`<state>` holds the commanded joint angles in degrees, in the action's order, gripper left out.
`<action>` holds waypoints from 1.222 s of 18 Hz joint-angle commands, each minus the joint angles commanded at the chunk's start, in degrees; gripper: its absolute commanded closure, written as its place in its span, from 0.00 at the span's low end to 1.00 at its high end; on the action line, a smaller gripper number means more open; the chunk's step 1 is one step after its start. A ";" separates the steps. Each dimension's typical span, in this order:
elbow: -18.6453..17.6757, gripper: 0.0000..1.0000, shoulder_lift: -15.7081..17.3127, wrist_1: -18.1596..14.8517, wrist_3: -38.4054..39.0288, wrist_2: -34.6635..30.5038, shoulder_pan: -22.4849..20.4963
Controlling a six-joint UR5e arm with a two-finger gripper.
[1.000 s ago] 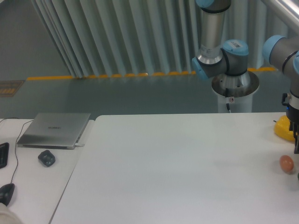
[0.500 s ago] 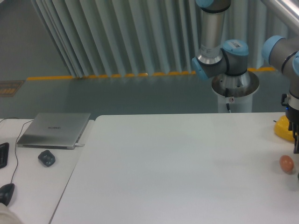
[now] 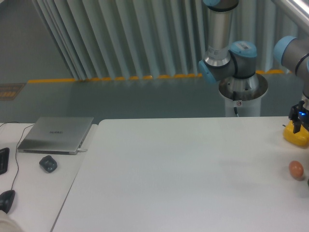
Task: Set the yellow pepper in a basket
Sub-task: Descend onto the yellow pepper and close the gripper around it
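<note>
We are at the picking stage, at the far right edge of the bench [image 3: 193,169]. The yellow pepper [image 3: 295,137] lies on the bench top right at the frame's border, partly cut off, with the gripper [image 3: 299,124] high above the bench and nearer to us than the pepper. A dark part of the gripper body, showing a small blue light, overlaps the pepper's upper side. Most of the tool is out of frame, so we cannot tell whether the fingers are spread, pressed together, or already pinching the pepper, but the pepper is resting on the surface.

The small brown egg [image 3: 296,169] sits nearer to us, just beside the pepper but apart from it, and it is not our target.

No basket shows anywhere in this view, so we judge the placing step has not begun. The next move, as we read it, calls for a firm hold on the smooth rounded pepper, then a straight lift that clears the egg, before carrying it toward the basket wherever that stands.

On the left, a closed laptop [image 3: 57,134] and a small dark object [image 3: 48,163] lie well apart from the work.
</note>
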<state>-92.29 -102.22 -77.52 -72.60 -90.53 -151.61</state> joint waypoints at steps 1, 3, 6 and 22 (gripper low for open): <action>0.00 0.00 0.00 0.00 0.00 0.09 -0.09; -0.35 0.00 0.09 0.17 -0.09 -0.09 0.00; -0.35 0.00 0.52 0.09 -5.41 -0.44 0.53; -7.56 0.00 5.18 -1.41 -61.42 -17.13 2.64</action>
<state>-99.84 -97.03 -78.92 -134.02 -107.66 -148.97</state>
